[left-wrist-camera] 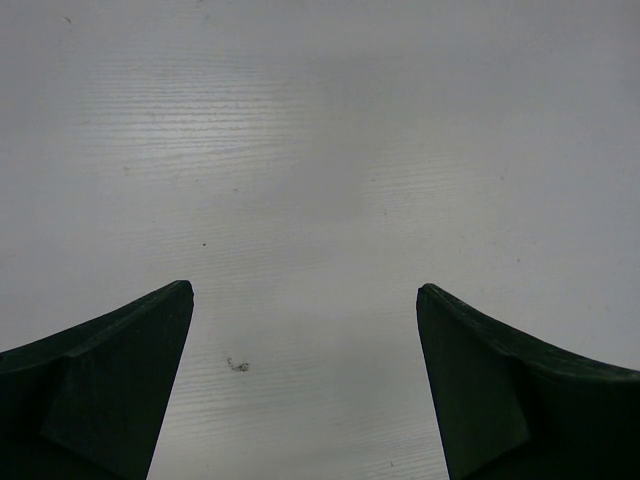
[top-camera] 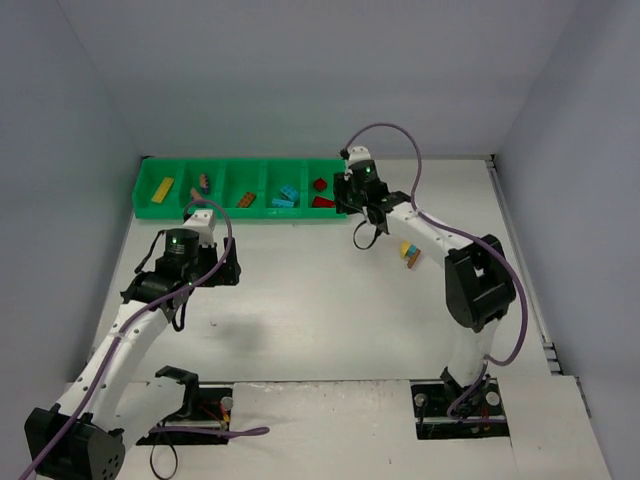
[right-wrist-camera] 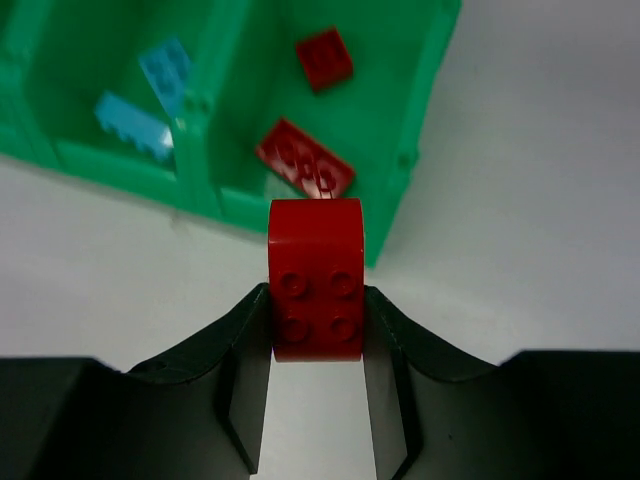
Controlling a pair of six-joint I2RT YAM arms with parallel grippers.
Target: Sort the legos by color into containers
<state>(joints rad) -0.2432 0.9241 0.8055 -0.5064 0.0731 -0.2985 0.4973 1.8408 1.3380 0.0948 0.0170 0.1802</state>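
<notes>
The right pincer [right-wrist-camera: 316, 302] pinches a red brick [right-wrist-camera: 315, 250] by its two sides. The brick is glossy and square, with four round studs in a two-by-two block facing the wrist camera. Its far edge is softly rounded at the corners. It sits at the near wall of the tray [right-wrist-camera: 420, 120], in line with the rightmost compartment.

The tray is bright green, a row of five open square cells along the far side of the worktop [top-camera: 320, 300]. In the rightmost cell lie two red pieces: a small square one [right-wrist-camera: 323, 58] and a longer flat plate [right-wrist-camera: 304, 158], both studs up. The next cell holds two cyan bricks [right-wrist-camera: 130, 125]. Further left are an orange-brown brick [top-camera: 246, 199], a pinkish brick [top-camera: 200, 183] and, in the leftmost cell, a yellow brick [top-camera: 162, 188].

A small cluster of loose bricks [top-camera: 409, 252] lies on the worktop beside the right arm, well apart from the tray. Yellow, blue and an orange-pink tone show in it, but the shapes are too small to make out.

The left pincer [left-wrist-camera: 305, 290] is spread wide with nothing between its fingers. It hangs over bare worktop just in front of the tray's left half.
</notes>
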